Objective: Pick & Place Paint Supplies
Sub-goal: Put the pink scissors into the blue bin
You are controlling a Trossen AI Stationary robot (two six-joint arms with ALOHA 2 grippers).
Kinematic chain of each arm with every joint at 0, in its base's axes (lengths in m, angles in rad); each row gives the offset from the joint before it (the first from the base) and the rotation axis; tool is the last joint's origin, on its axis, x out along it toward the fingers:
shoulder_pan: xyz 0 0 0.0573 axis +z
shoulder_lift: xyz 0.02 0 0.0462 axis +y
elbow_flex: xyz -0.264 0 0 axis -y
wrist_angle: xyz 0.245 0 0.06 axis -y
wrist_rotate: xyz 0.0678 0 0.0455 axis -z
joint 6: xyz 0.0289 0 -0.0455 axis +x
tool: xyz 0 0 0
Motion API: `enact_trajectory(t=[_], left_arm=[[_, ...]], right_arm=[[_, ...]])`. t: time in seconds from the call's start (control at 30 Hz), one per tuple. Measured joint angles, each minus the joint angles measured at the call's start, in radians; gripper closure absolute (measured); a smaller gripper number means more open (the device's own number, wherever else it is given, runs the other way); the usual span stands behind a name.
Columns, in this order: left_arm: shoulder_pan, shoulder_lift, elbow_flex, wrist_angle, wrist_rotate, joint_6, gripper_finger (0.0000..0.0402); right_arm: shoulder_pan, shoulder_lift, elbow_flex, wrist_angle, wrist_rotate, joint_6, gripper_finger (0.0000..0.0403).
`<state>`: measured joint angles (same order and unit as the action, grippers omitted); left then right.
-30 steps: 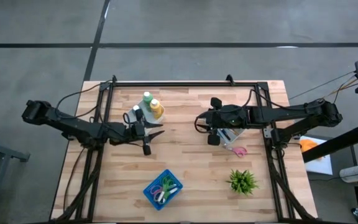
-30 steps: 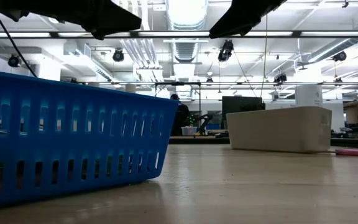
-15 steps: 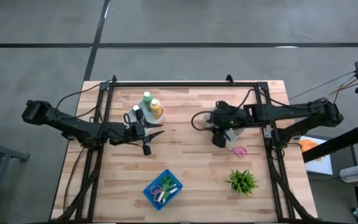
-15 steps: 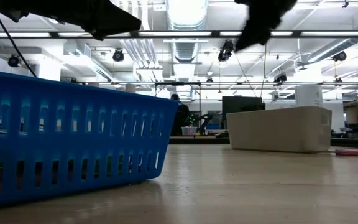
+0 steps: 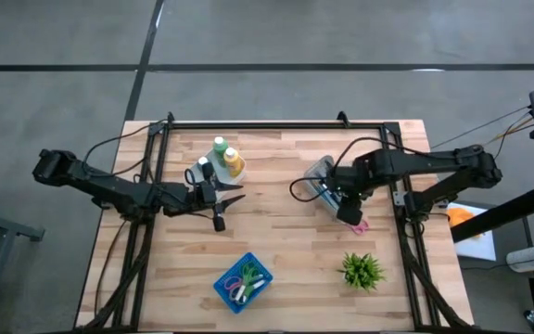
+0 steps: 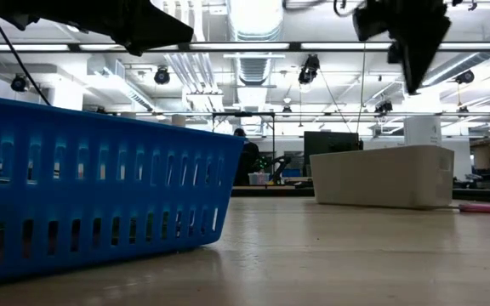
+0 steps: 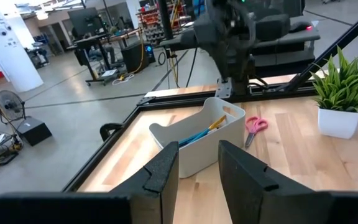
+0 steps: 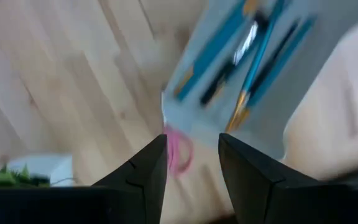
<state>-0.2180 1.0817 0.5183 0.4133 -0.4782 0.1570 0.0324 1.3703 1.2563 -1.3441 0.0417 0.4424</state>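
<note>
Three squeeze bottles stand on their bases at the far left centre: green (image 5: pixel 219 148), yellow-orange (image 5: pixel 234 163) and dark grey (image 5: pixel 202 171). My left gripper (image 5: pixel 235 197) hovers just on the near side of them, roughly level, open, nothing between its fingers (image 7: pixel 197 155). Several blue and dark brushes (image 8: pixel 253 56) lie in a white bin (image 5: pixel 325 179) on the right half. My right gripper (image 5: pixel 349 213) points down above the bin's near right end, open and empty (image 8: pixel 192 140).
Pink scissors (image 5: pixel 358 225) lie on the wood just beyond the bin's near right end, below my right gripper. A potted plant (image 5: pixel 362 269) stands near right. A blue basket (image 5: pixel 244 281) with scissors in it sits near centre. Black frame rails run along the table's sides.
My right gripper has tipped from a slant to pointing down, rolling as it went. It has shifted toward the table's right and near edges, from over the bin's middle to its near right end. Its fingers have kept their gap.
</note>
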Motion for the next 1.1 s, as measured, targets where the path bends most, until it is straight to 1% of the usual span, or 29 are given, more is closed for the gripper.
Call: enact_trajectory(t=[0.13,0.2,0.4,0.63,0.8,0.9,1.03,1.1], left_arm=[[0.000,0.000,0.000,-0.004,0.000,0.000,0.0288],[0.000,0.000,0.000,-0.009,0.000,0.000,0.0288],[0.000,0.001,0.000,-0.018,0.000,0.000,0.0288],[0.000,0.001,0.000,-0.024,0.000,0.000,0.0288],[0.000,0.001,0.000,-0.024,0.000,-0.001,0.0288],[0.000,0.001,0.000,-0.023,0.000,-0.001,0.0288],[0.000,0.001,0.000,-0.022,0.000,-0.001,0.0288],[0.000,0.001,0.000,-0.022,0.000,-0.004,0.0288]], right_arm=[[0.012,0.033,-0.018,-0.076,-0.098,0.102,0.0260],[0.025,0.045,-0.029,-0.095,-0.126,0.141,0.0260],[0.084,0.066,-0.089,-0.091,-0.129,0.150,0.0260],[0.154,0.061,-0.235,-0.067,-0.114,0.149,0.0260],[0.194,0.058,-0.346,0.081,-0.068,0.135,0.0260],[0.215,0.058,-0.393,0.171,-0.011,0.134,0.0260],[0.238,0.058,-0.434,0.219,0.090,0.142,0.0260],[0.244,0.058,-0.448,0.227,0.119,0.167,0.0260]])
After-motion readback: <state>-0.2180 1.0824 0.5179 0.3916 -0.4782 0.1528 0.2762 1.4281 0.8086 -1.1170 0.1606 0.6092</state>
